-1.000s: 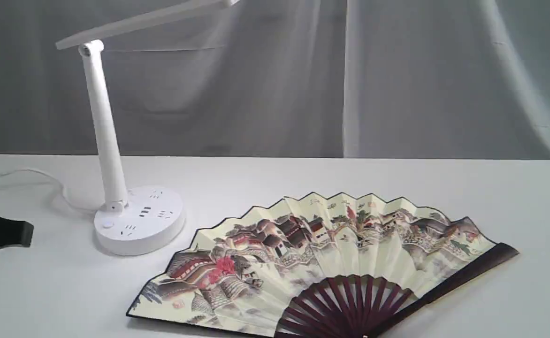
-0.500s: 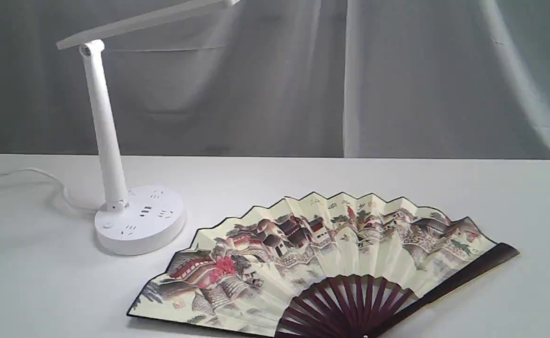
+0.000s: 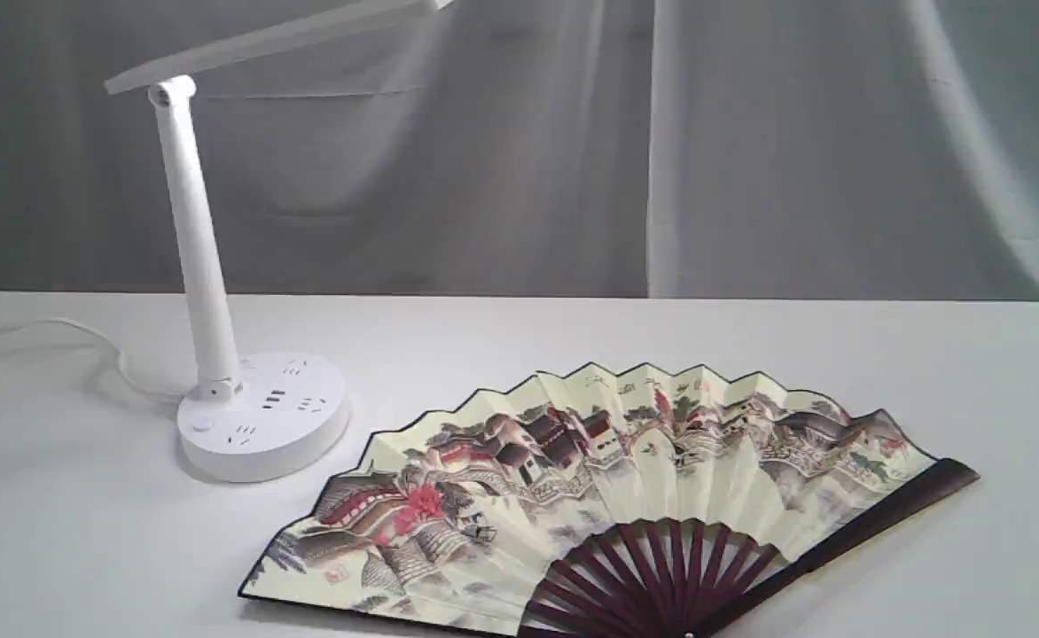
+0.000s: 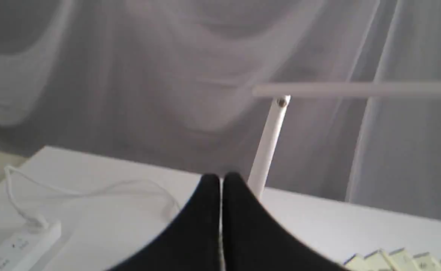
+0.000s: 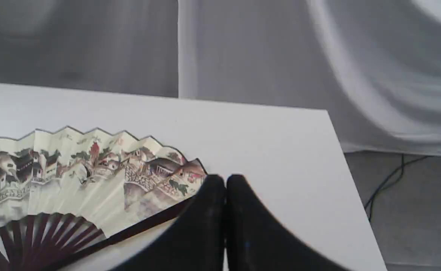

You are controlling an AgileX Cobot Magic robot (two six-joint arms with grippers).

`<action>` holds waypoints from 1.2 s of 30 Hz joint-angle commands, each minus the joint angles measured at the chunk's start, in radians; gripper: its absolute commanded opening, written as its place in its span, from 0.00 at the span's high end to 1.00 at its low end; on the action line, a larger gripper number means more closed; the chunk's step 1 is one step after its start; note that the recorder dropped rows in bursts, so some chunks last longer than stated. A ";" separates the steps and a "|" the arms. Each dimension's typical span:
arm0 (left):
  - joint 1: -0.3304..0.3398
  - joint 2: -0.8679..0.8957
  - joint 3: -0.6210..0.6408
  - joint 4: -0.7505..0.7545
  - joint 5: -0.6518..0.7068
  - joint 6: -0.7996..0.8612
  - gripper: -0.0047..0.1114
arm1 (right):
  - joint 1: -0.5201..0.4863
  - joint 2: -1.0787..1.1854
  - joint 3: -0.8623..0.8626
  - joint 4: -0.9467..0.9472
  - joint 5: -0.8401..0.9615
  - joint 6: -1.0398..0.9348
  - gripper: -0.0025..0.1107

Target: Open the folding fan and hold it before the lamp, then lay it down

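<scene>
So the folding fan (image 3: 608,478) is cream paper with a painted village in browns and greys, a red-pink blossom patch at its 9 o'clock, thin black edging and dark maroon ribs at 6 o'clock. The lamp (image 3: 194,248), cord (image 3: 67,322) and table (image 3: 573,328) are plain white, the curtain (image 3: 484,159) is grey, and the left gripper (image 4: 220,180) and right gripper (image 5: 225,178) are black.

Left pincer (image 4: 221,180) and right pincer (image 5: 225,180) look closed, empty.
</scene>
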 commanded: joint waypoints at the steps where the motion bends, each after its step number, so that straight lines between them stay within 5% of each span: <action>1: -0.005 -0.123 0.005 0.005 0.009 -0.005 0.96 | 0.000 -0.088 0.004 -0.010 0.053 0.000 0.98; 9: -0.005 -0.375 0.005 0.044 0.176 -0.005 0.96 | 0.000 -0.306 0.004 -0.010 0.186 0.002 0.98; 16: -0.005 -0.382 -0.017 0.038 0.269 -0.005 0.96 | 0.000 -0.406 -0.017 -0.039 0.316 0.002 0.98; 24: -0.005 -0.382 0.029 0.044 0.147 -0.005 0.96 | 0.000 -0.406 -0.014 -0.038 0.296 0.009 0.98; 30: -0.005 -0.382 0.204 0.041 0.041 -0.012 0.96 | 0.000 -0.406 -0.014 -0.038 0.236 0.009 0.98; 36: -0.005 -0.382 0.423 0.035 -0.235 -0.021 0.96 | 0.000 -0.406 0.057 -0.036 0.100 0.011 0.98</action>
